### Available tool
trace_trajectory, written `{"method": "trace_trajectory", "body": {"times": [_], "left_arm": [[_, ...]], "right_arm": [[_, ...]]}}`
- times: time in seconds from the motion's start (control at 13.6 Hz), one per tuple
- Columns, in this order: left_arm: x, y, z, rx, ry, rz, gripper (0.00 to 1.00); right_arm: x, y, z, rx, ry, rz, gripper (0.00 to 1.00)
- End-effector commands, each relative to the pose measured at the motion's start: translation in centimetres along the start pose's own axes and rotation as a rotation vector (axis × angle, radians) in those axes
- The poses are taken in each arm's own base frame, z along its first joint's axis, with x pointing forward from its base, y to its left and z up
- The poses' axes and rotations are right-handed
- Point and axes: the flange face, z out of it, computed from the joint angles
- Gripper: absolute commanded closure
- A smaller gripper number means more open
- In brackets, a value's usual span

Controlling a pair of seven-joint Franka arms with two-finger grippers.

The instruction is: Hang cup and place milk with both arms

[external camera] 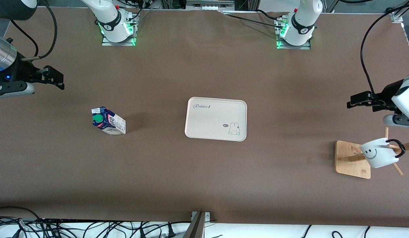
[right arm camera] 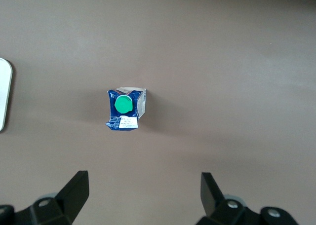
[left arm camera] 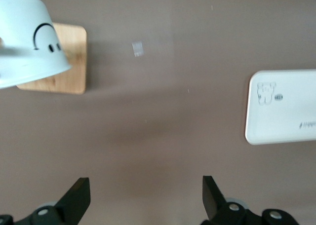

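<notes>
The white cup (external camera: 378, 156) with a black smiley face hangs by its black handle on a peg of the wooden rack (external camera: 352, 159) at the left arm's end of the table; it also shows in the left wrist view (left arm camera: 27, 37). The milk (external camera: 108, 121), a blue and white carton with a green cap, stands on the table toward the right arm's end; it also shows in the right wrist view (right arm camera: 126, 109). My left gripper (external camera: 350, 101) (left arm camera: 145, 198) is open and empty, up in the air beside the rack. My right gripper (external camera: 60, 81) is open and empty, up over the table by the milk (right arm camera: 144, 195).
A cream tray (external camera: 198, 132) with a rabbit drawing lies at the table's middle; it also shows in the left wrist view (left arm camera: 296, 131) and at the edge of the right wrist view (right arm camera: 4, 94). Cables lie along the table's near edge (external camera: 92, 228).
</notes>
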Motion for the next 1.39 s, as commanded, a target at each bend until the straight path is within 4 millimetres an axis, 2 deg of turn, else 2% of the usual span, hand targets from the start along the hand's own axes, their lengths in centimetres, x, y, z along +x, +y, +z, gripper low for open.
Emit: {"method": "trace_trajectory", "body": {"times": [0.0, 0.22, 0.29, 0.37, 0.44, 0.59, 0.66, 0.95, 1.1, 1.17, 1.25, 1.32], "left_arm": [[-1.0, 2.5, 0.4, 0.009, -0.091, 0.045, 0.0], [-2.4, 4.8, -0.8, 0.025, -0.089, 0.077, 0.0], [-2.7, 7.4, -1.7, 0.08, -0.047, 0.11, 0.0], [-3.6, 8.4, -1.4, 0.16, -0.023, 0.124, 0.0], [-5.1, 8.5, -1.1, 0.187, 0.046, 0.123, 0.0], [-5.6, 7.0, -1.1, 0.178, 0.191, 0.072, 0.0], [-5.5, 5.3, -1.4, 0.153, 0.207, 0.039, 0.0], [-5.7, 4.9, -1.9, 0.134, 0.211, 0.018, 0.0], [-6.1, 6.1, -2.3, 0.132, 0.216, 0.033, 0.0], [-6.0, 6.0, -2.0, 0.135, 0.204, 0.033, 0.0], [-5.8, 4.5, -1.7, 0.131, 0.197, 0.022, 0.0], [-5.6, 4.3, -1.6, 0.129, 0.194, 0.017, 0.0]], "right_arm": [[0.2, 0.1, -0.5, -0.008, 0.007, 0.01, 0.0], [0.2, 0.1, -0.5, -0.008, 0.007, 0.01, 0.0], [0.2, 0.1, -0.5, -0.007, 0.006, 0.01, 0.0], [0.2, 0.1, -0.5, -0.007, 0.006, 0.01, 0.0], [0.2, 0.1, -0.5, -0.007, 0.006, 0.01, 0.0], [0.2, 0.1, -0.5, -0.008, 0.007, 0.01, 0.0], [0.2, 0.1, -0.5, -0.007, 0.006, 0.01, 0.0], [0.2, 0.1, -0.5, -0.007, 0.006, 0.01, 0.0], [0.2, 0.1, -0.5, -0.008, 0.007, 0.01, 0.0], [0.2, 0.1, -0.5, -0.007, 0.006, 0.01, 0.0], [0.2, 0.1, -0.5, -0.007, 0.006, 0.01, 0.0], [0.2, 0.1, -0.5, -0.007, 0.006, 0.01, 0.0]]}}
